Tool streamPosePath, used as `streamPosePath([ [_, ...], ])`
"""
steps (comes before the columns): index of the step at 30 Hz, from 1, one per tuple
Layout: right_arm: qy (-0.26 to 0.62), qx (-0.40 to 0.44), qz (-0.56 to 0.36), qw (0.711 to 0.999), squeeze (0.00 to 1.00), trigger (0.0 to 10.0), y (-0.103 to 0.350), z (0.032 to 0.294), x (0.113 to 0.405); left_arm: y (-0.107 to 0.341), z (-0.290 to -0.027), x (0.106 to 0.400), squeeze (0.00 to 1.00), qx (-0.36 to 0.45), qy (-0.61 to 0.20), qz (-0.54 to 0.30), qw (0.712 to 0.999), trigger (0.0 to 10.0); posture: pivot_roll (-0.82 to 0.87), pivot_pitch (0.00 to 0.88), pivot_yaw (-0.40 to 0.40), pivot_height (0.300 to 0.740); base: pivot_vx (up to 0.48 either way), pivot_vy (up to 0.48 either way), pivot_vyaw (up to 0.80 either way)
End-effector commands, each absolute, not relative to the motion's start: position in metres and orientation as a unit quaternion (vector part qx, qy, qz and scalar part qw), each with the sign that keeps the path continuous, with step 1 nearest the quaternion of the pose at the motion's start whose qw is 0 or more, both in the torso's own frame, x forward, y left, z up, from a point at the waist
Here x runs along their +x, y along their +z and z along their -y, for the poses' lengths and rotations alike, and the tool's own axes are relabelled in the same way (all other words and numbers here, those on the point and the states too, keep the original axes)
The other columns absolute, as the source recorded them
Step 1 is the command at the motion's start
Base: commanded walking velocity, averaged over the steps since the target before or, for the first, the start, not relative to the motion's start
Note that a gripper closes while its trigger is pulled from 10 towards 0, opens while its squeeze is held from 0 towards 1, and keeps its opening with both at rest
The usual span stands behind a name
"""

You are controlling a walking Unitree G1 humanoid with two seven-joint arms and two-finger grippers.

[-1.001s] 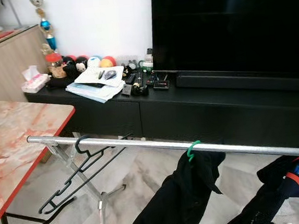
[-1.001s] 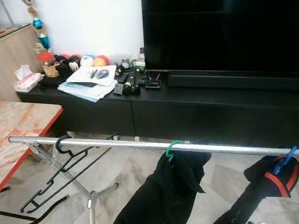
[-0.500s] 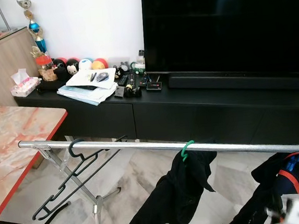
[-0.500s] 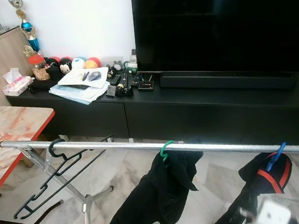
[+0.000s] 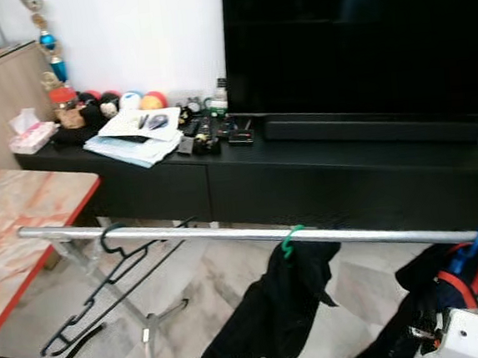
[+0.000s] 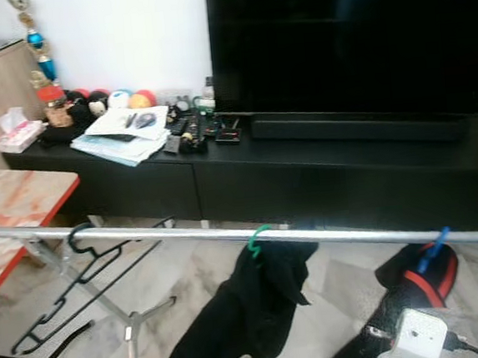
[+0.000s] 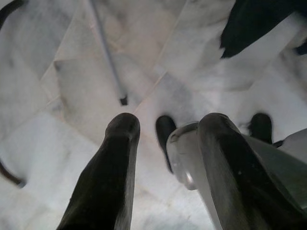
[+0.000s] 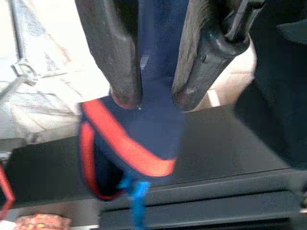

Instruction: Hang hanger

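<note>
Hanger (image 5: pixel 466 253): blue hook on the rail (image 5: pixel 185 232), carrying a navy garment (image 8: pixel 139 139).
Right gripper (image 8: pixel 153 96): clamped on the garment.
Left gripper (image 7: pixel 165 132): parted, empty.
Tip: confirm the hook sits fully before letting go.

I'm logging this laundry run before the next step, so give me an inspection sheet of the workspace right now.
Surface: metal rail of a drying rack runs across the view over a pale marble floor.
Job's things: empty black hanger hooked near the rail's left end; black garment on a green hook mid-rail; navy and red garment on a blue hook at the right.
Clutter: papers, tissue box and small toys on the black TV cabinet.
Grippers: right gripper has its fingers around the navy and red garment; left gripper hangs over the floor, fingers apart.
Cables: a black one runs from the right gripper.
Surroundings: large dark TV, marble-topped table at left.
</note>
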State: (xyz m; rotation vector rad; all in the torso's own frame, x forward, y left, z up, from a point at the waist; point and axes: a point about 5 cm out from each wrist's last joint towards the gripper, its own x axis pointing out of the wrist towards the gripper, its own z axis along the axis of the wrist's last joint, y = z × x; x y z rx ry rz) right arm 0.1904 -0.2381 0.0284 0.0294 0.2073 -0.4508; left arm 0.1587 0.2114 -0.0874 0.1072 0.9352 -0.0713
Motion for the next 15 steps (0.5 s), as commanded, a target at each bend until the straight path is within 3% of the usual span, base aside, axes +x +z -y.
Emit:
streamPosePath([
  [1,-0.218,0.015,-0.094,0.971,0.00,10.0,0.034,0.235,0.194,-0.089,-0.217,0.153,0.00,0.060,-0.034,-0.461,0.885,10.0,0.09,0.000,-0.016,0.740,0.000,-0.292,0.00],
  [5,-0.215,0.013,-0.090,0.972,0.00,10.0,0.037,0.233,0.196,-0.088,-0.216,0.154,0.00,0.060,-0.033,-0.459,0.886,10.0,0.09,0.000,-0.017,0.740,0.000,-0.293,0.00],
  [12,-0.205,0.023,-0.070,0.976,0.00,10.0,0.046,0.232,0.207,-0.089,-0.215,0.154,0.00,0.055,-0.028,-0.459,0.886,10.0,0.09,0.000,-0.018,0.740,0.000,0.000,0.00],
  [13,-0.203,0.025,-0.066,0.977,0.68,10.0,0.048,0.231,0.210,-0.089,-0.215,0.154,0.00,0.054,-0.028,-0.460,0.886,10.0,0.09,0.000,-0.017,0.740,0.000,0.000,0.00],
  [14,-0.200,0.029,-0.059,0.978,1.00,10.0,0.052,0.230,0.215,-0.089,-0.216,0.153,0.00,0.054,-0.027,-0.460,0.886,10.0,0.09,0.000,-0.017,0.740,0.000,0.000,0.00],
  [15,-0.198,0.030,-0.055,0.978,1.00,10.0,0.054,0.230,0.218,-0.090,-0.216,0.152,0.00,0.054,-0.027,-0.460,0.886,10.0,0.09,0.000,-0.017,0.740,0.000,0.000,0.00],
])
